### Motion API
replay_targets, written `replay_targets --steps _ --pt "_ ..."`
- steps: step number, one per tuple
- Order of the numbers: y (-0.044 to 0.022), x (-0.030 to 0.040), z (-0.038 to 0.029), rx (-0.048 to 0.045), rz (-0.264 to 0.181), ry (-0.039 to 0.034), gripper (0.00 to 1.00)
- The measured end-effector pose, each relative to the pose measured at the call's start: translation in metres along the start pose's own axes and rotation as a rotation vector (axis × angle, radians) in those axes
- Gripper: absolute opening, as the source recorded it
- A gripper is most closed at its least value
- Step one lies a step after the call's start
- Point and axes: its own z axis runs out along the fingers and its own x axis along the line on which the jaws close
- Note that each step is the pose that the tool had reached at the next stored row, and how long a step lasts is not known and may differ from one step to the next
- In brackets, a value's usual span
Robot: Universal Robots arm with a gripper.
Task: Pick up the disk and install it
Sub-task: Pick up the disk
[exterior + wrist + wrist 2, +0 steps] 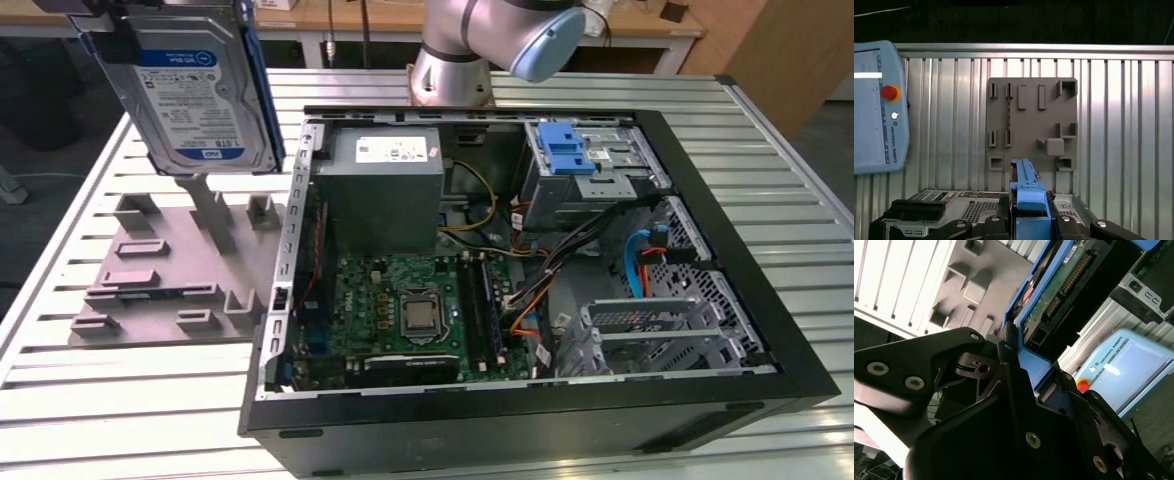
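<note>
Pickup complete: my fingers (1013, 375) clamp the disk (200, 100) by its blue frame, held clear above the grey fixture plate (147, 290) beside the open computer case (747, 300); installation not yet done.

We see a silver rectangular metal disk (200, 95) w/ white-and-blue printed label & blue plastic frame, on the exterior view's left of the black open-sided computer case (534, 425). Inside the case: green circuit board (400, 300), grey metal box (380, 190) w/ white sticker, blue plastic bracket (567, 150), thin blue cable (627, 265). Left of the case we note a plain grey moulded fixture plate (160, 270) on the silver-white ribbed metal table (120, 400), striped light/dark. Black metal gripper (1031, 212). Pale blue-grey pendant (879, 105) w/ red button, yellow ring.
</note>
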Motion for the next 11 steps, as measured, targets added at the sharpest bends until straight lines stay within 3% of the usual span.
replay_targets --steps 11 --pt "-0.0116 0.0029 0.0004 0.0 0.0 0.0 0.36"
